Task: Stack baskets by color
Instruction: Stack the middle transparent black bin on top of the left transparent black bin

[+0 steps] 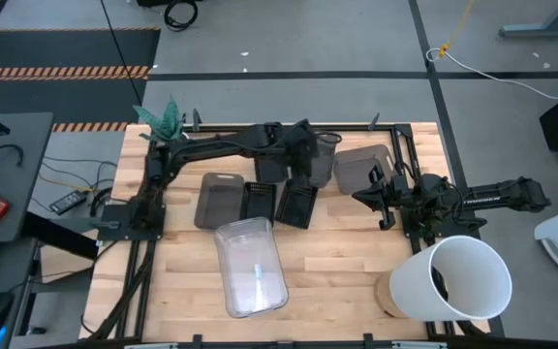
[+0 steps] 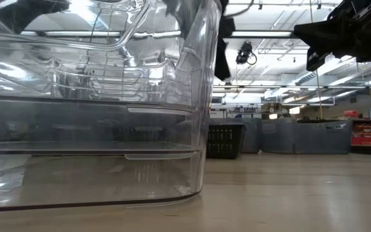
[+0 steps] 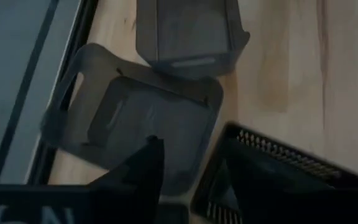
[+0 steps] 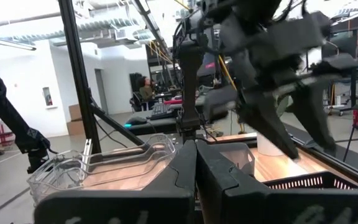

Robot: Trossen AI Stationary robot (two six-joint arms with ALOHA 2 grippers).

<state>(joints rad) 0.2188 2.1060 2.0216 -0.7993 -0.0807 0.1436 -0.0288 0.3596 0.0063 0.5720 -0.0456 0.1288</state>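
**Baskets on tabletop, both arms present**

High view: clear basket (image 1: 250,266) near front edge of tabletop (image 1: 347,262). Behind it: dark-grey basket (image 1: 219,199), two black slotted trays (image 1: 258,201) (image 1: 296,204). Left gripper (image 1: 308,165) above the second tray.

Left wrist view: left fingers (image 3: 145,168) spread, holding nothing.

Right wrist view: right gripper (image 4: 196,163) fingers pressed together, empty.

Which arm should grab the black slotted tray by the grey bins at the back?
Left, probably. The left gripper hangs open over that black tray, with the grey bins just beyond. The right gripper is shut and sits off to the side.
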